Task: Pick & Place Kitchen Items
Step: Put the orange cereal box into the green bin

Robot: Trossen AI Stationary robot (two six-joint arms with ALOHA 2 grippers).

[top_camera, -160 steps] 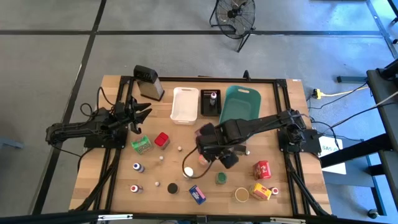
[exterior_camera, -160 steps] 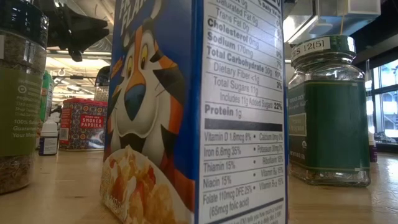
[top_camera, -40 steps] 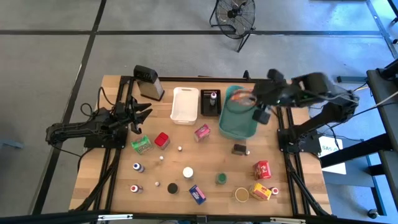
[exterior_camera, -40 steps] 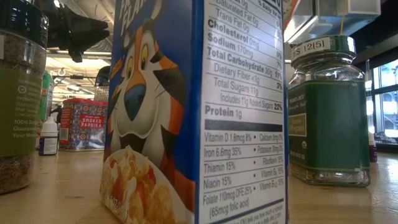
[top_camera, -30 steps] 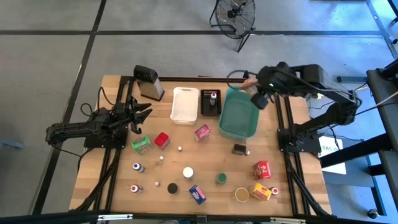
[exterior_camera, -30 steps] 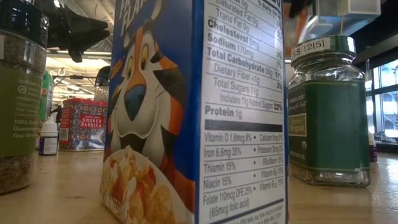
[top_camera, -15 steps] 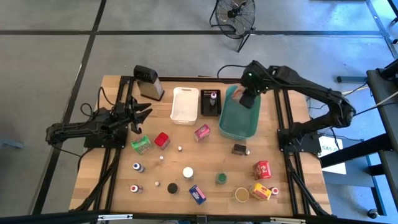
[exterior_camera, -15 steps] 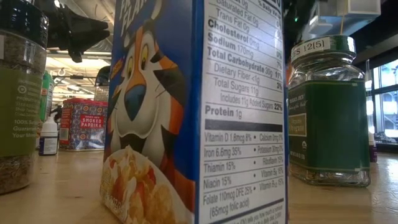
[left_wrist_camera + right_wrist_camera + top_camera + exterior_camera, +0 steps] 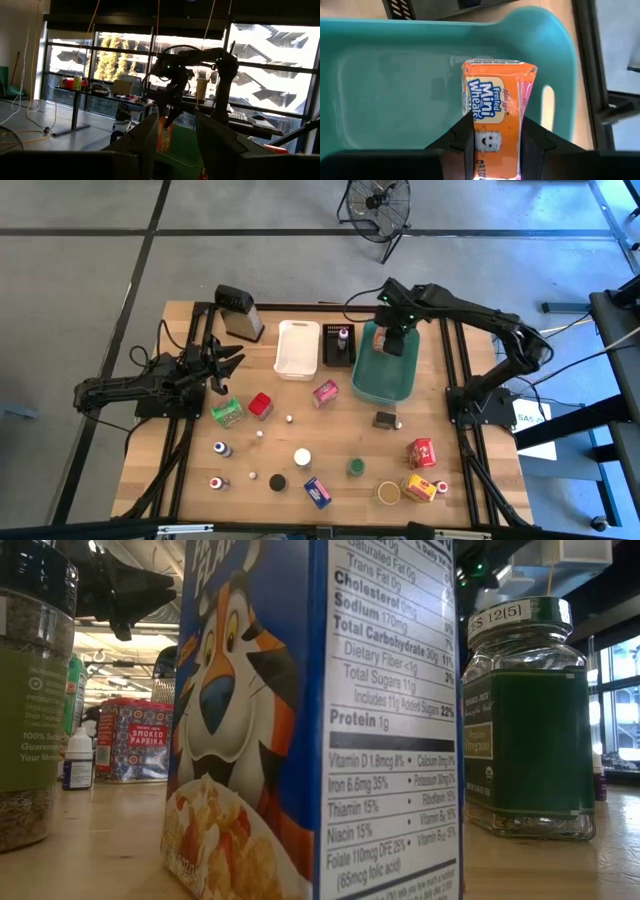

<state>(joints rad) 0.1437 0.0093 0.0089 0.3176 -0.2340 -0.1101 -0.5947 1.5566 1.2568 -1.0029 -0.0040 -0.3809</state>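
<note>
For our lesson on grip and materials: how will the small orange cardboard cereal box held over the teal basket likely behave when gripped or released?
The small orange cardboard cereal box, pinched by the right gripper, probably feels light and dents if squeezed hard. Its flat faces should not roll. Released above the teal basket, it would likely topple flat.

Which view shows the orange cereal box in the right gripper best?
The right wrist view: the orange Mini-Wheats box stands large in it, pinched by the right gripper above the teal basket. The high view gives an orange speck; the left wrist view shows it small and far off; the low view nothing.
</note>
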